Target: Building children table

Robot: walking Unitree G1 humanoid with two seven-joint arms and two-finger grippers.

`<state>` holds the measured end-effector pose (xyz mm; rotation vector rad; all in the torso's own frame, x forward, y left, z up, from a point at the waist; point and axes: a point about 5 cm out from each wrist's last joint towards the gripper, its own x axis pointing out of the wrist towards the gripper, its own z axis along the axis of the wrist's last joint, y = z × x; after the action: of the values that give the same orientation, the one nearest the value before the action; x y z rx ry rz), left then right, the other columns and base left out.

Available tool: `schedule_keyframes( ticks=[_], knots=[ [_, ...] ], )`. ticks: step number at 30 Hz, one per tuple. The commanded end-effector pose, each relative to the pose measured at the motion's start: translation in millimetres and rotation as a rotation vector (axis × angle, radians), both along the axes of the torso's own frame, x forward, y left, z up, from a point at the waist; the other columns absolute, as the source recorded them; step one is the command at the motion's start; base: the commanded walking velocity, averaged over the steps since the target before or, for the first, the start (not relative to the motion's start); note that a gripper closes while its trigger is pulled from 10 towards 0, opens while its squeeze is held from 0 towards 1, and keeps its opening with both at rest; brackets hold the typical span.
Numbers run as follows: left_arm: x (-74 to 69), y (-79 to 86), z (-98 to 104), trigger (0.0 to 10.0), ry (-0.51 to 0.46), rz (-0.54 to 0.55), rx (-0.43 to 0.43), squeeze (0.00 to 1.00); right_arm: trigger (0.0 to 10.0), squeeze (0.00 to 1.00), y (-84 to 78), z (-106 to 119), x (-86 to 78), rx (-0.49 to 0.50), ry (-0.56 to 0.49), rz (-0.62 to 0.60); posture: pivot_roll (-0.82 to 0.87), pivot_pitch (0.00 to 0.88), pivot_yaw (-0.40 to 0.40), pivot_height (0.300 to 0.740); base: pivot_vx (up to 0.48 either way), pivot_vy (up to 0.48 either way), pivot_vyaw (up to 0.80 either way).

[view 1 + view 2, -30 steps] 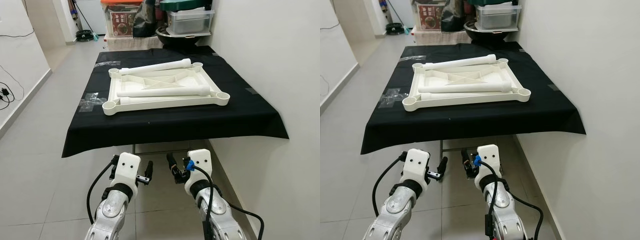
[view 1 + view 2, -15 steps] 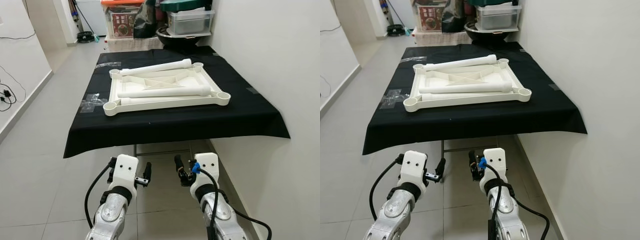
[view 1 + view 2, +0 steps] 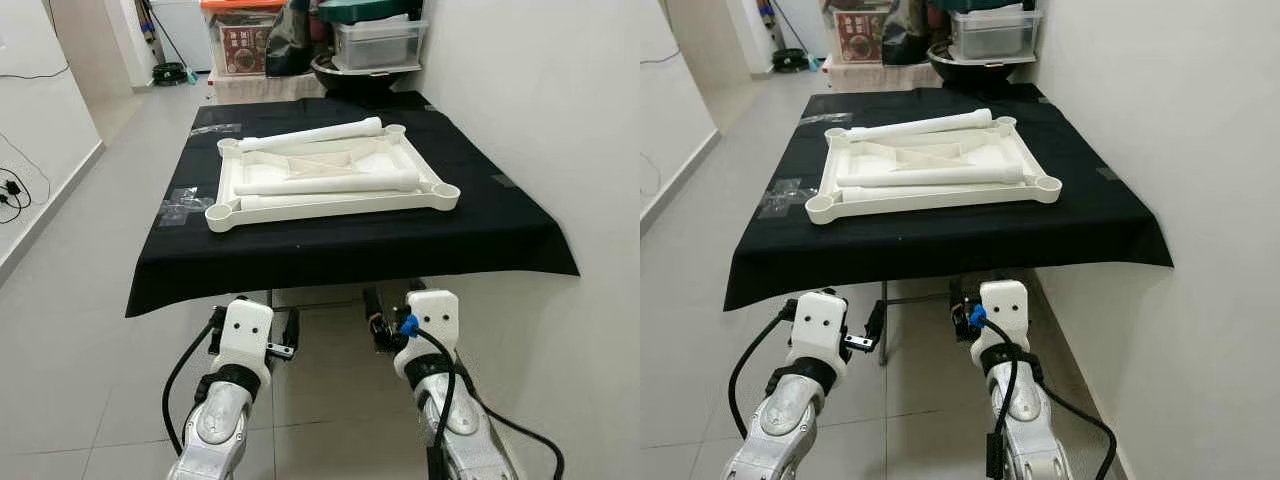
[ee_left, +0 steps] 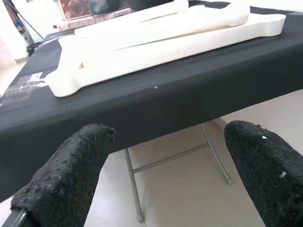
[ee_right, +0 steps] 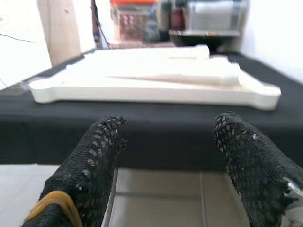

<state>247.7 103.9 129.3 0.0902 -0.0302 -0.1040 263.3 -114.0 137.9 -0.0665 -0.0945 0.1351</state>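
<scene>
In the lower centre of the left eye view, the left gripper (image 3: 290, 336) hangs in front of the black-draped surface (image 3: 500, 225), its two black textured fingers (image 4: 71, 179) spread wide apart and holding nothing; in its wrist view the draped front edge and a metal folding leg of the surface (image 4: 132, 189) show between them. The right gripper (image 3: 377, 318) sits just beside it, lower centre-right of the frame, close in front of the overhanging cloth edge, its fingers (image 5: 94, 165) likewise wide open and empty, apart from the cloth as far as can be seen. The task's piece, a cream-white plastic children's tabletop lying upside down with round leg sockets at its corners (image 3: 330, 205), rests on the middle of the surface, upper centre of the frame. Three cream-white cylindrical table legs lie on it: two side by side near its front edge, the other leg (image 3: 310, 134) along its far edge. Bare black cloth rings the tabletop on all sides, widest toward the right edge, which runs close along a white wall (image 3: 560, 120). Grey tiled floor (image 3: 70, 300) lies open at the left of the frame, and stacked plastic storage bins (image 3: 370, 40) stand beyond the far end at the top.
</scene>
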Motion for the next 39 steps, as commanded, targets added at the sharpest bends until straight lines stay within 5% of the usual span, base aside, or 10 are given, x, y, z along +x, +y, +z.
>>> schedule_keyframes(
  ticks=[1,11,18,33,39],
  knots=[
    [2.0,0.3,5.8,10.0,-0.028,-0.009,0.021,0.00,10.0,0.00,1.2,6.7,1.7,-0.005,-0.037,0.012,0.02,0.000,-0.013,0.740,0.000,0.000,0.00],
    [13.9,10.4,19.1,10.0,-0.081,0.034,0.021,0.00,10.0,0.00,-12.6,14.8,19.3,0.002,-0.061,-0.037,0.02,0.000,-0.018,0.740,0.000,0.000,0.00],
    [9.3,0.3,13.1,10.0,-0.054,-0.026,0.026,0.00,10.0,0.00,-12.0,12.3,22.1,-0.003,-0.051,-0.008,0.02,0.000,-0.022,0.740,0.111,0.000,0.00],
    [7.5,-5.9,12.6,10.0,-0.057,-0.056,0.033,0.00,10.0,0.00,-3.1,-10.6,12.4,0.022,0.059,-0.019,0.01,0.000,-0.019,0.740,0.318,0.000,0.00],
    [8.5,-5.5,12.6,10.0,-0.052,-0.058,0.029,0.00,10.0,0.00,2.8,-18.7,-3.0,0.023,0.051,-0.049,0.02,0.000,-0.019,0.740,0.360,0.000,0.00]
  ],
)
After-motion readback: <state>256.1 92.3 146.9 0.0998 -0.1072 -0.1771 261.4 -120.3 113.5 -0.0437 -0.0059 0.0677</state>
